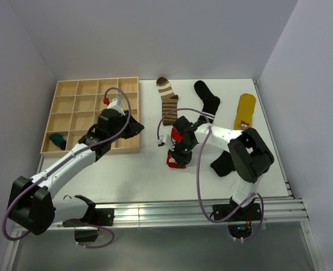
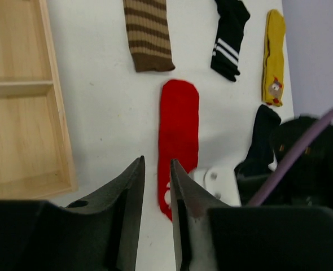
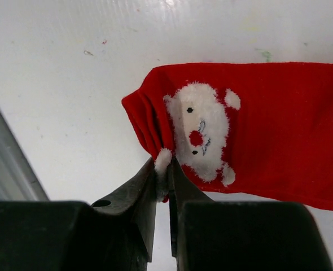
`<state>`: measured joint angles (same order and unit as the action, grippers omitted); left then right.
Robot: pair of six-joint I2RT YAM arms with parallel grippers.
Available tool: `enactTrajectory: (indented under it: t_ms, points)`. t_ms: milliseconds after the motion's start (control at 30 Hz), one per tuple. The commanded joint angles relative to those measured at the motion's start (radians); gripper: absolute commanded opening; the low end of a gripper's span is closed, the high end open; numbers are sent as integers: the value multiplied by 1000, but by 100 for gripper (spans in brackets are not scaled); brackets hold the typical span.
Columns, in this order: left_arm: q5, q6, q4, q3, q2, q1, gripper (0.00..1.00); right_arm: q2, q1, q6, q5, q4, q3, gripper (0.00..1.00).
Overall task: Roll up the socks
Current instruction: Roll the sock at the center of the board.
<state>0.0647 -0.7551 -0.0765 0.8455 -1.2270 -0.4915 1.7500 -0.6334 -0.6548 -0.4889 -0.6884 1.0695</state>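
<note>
Progress judged early: at best one sock of six put away. Teal sock (image 1: 57, 140) bundled in the wooden tray (image 1: 99, 79), in the compartment at its seven o'clock corner; looks rolled, though too small to be sure. Red sock (image 3: 279, 124) flat near the middle of the table (image 1: 149, 180), unrolled, its end beside the white face patch (image 3: 200, 132) pinched between the pressed-together fingers of the right gripper (image 3: 162, 165); likely the start of its roll. Left gripper (image 2: 157, 164) at nine o'clock of the red sock, near the tray's edge, fingers narrowly parted and holding nothing. Striped sock (image 1: 167, 99) at twelve o'clock, black sock with white bands (image 1: 207, 100) toward one, yellow sock (image 1: 245, 111) toward two, plain black sock (image 1: 219, 165) at four o'clock, partly under the right arm (image 1: 220, 134): all flat, untouched. Leaves five to roll.
</note>
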Motion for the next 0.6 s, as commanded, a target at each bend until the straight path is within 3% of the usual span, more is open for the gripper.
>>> enactTrajectory:
  t_ms: [0,133,300,567]
  points:
    - [-54,-30,123,-48,44,-41,28,67,76,-40,-164,-161,96,16]
    - [-60,-27,178,-103,29,-94,19,182,136,-75,-258,-295,217,15]
    - [-60,-15,276,-151,-12,-177,16,319,190,-163,-378,-499,326,15]
    - [7,72,472,-186,-129,-269,22,456,259,-238,-481,-677,440,15]
